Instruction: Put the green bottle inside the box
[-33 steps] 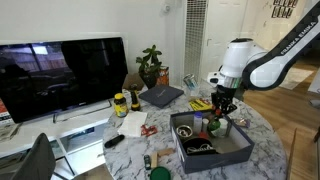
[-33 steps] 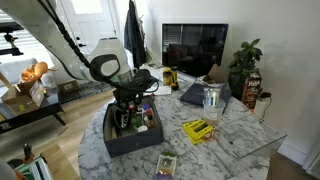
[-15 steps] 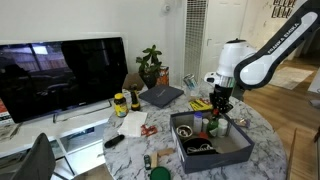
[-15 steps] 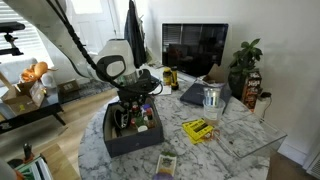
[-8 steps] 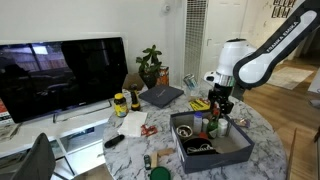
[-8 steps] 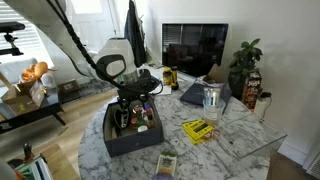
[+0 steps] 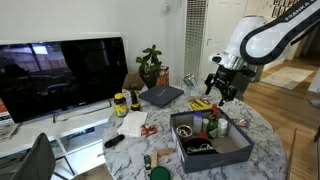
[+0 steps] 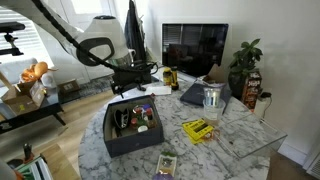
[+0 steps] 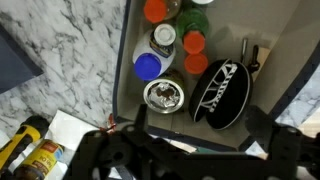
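Note:
The green bottle [image 7: 213, 122] stands upright inside the dark grey box [image 7: 235, 152], among other small bottles and jars. In the exterior view from the opposite side, the box [image 8: 118, 146] sits at the near left of the marble table. My gripper [image 7: 220, 92] hangs well above the box, open and empty, apart from the bottle. It also shows high over the box from the opposite side, as the gripper [image 8: 130, 85]. The wrist view looks straight down into the box [image 9: 125, 90] at several coloured caps. There the gripper [image 9: 200, 122] holds its dark fingers wide with nothing between them.
A dark grey lid [image 7: 160, 96], a yellow-lidded jar [image 7: 120, 103], a plant [image 7: 150, 65] and a TV [image 7: 62, 75] stand behind the box. A yellow packet [image 8: 198, 129] and a glass jar [image 8: 212, 98] lie beside it. A silver tin [image 9: 163, 94] and a black oval pouch [image 9: 222, 90] lie inside.
The gripper was shut on the green bottle down in the box. It has opened, let go and risen clear; the bottle stays standing in the box.

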